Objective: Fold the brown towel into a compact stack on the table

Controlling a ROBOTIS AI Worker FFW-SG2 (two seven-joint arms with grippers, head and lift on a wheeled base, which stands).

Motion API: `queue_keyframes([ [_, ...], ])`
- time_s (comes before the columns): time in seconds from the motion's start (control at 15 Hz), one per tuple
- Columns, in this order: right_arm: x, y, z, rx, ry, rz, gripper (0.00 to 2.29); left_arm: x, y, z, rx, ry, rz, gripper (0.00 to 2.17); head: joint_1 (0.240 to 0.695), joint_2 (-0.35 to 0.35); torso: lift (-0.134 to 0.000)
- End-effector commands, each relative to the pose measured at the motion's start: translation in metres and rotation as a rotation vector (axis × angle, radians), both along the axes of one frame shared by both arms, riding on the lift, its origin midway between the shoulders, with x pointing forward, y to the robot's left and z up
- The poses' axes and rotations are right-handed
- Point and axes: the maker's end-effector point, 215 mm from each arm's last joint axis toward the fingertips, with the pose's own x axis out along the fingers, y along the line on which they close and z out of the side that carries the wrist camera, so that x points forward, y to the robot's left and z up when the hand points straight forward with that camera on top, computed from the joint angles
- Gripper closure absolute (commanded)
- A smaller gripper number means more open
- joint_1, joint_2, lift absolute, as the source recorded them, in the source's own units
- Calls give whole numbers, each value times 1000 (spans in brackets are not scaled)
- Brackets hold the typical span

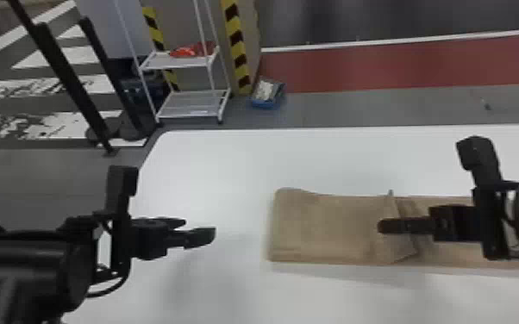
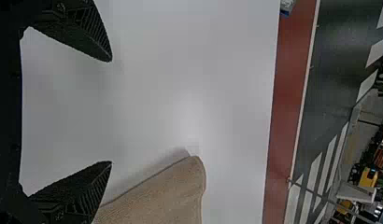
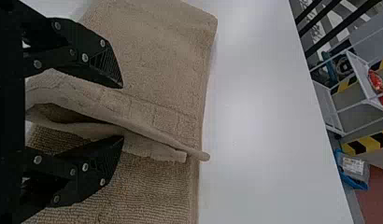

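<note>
Brown towel (image 1: pixel 327 228), part-folded, lies right on the table (image 1: pixel 211 168). Right gripper (image 3: pixel 122 112) half open around its raised edge (image 3: pixel 152 134), left gripper (image 2: pixel 111 112) wide, empty. Probably soft, floppy; pinch all layers there.

The towel (image 1: pixel 327 228) is sandy brown, the table (image 1: pixel 228 172) white, the left claw (image 1: pixel 200 227) and right claw (image 1: pixel 381 226) black. 2 strips (image 1: pixel 236 47) carry yellow-and-black stripes; the floor band (image 1: pixel 401 64) is red, the rack (image 1: pixel 176 63) white.

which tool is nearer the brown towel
Right: the right tool straddles a raised fold of the brown towel; the left tool is over the table, left of it.
</note>
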Motion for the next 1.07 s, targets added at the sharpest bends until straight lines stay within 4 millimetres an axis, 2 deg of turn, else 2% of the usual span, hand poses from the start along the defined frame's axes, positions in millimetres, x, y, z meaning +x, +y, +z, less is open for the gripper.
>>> queue_keyframes([
  [0.0, 3, -2, 4, 18, -4, -9, 792, 4, 5, 0, 10, -10, -1, 107, 695, 221, -124],
  [0.07, 4, -4, 6, 29, -5, -15, 782, 5, 7, 0, 10, -9, 2, 107, 695, 221, -124],
  [0.2, 2, -9, 4, 30, 4, -28, 208, 7, 7, 0, 11, -12, 1, 107, 695, 222, -124],
  [0.67, -31, -4, -9, 22, 78, -32, 137, 8, 11, 2, 17, -11, 1, 107, 695, 223, -124],
  [1.0, -33, 11, -10, -4, 74, 10, 198, 7, 6, 1, 7, -13, -7, 107, 695, 239, -124],
])
